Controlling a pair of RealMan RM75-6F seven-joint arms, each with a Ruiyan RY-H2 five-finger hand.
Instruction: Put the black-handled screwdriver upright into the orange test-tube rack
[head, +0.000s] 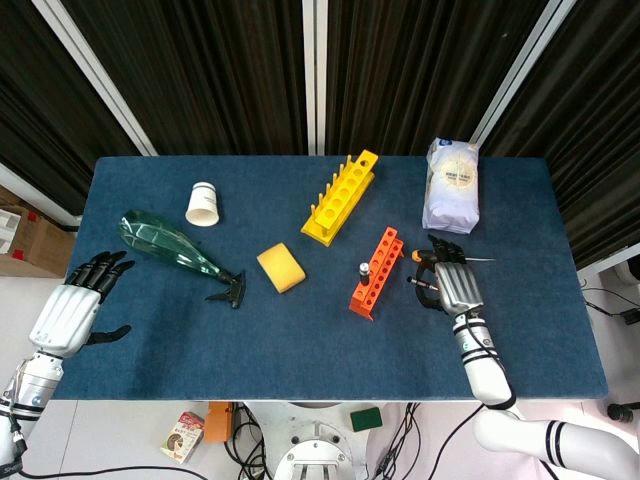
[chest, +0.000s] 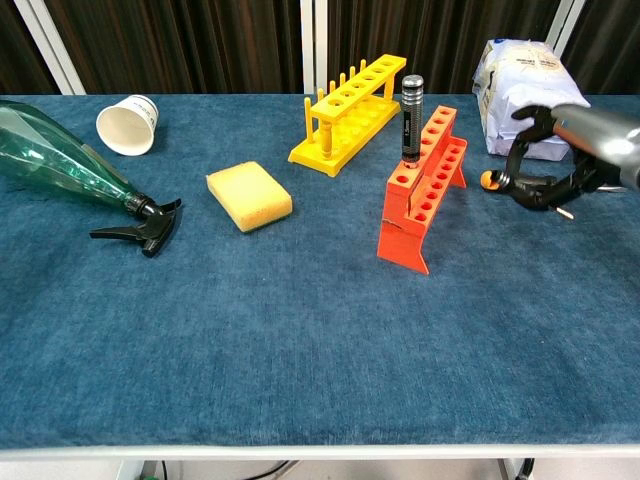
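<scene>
Two racks stand mid-table: the orange test-tube rack (chest: 425, 187) nearer you and the yellow test-tube rack (chest: 349, 113) beyond it to the left, well apart from each other. Your right hand (chest: 561, 157) has its fingers curled around the black-handled screwdriver (chest: 520, 185), clamped on it and raised off the blue table (chest: 300, 330), just right of the orange rack and in front of the white bag (chest: 527, 96). From the chest view you see another screwdriver's orange butt end (chest: 486, 180) pointing left toward the rack, with the handle lying roughly level on the table rather than upright; in the head view its thin metal shaft (head: 482, 260) pokes out to the right past the fingers. A dark cylindrical tool with a silver cap (chest: 411, 118) already stands upright in one of the orange rack's holes at the back row. Your left hand (head: 72, 308) hangs off the near-left corner of the table, its fingers spread apart and nothing in them. Over on the left side, a green spray bottle (chest: 70, 170) lies on its side with its black trigger pointing right, a white paper cup (chest: 128, 124) lies tipped over behind it, and a yellow sponge (chest: 249, 196) sits between the bottle and the racks.
</scene>
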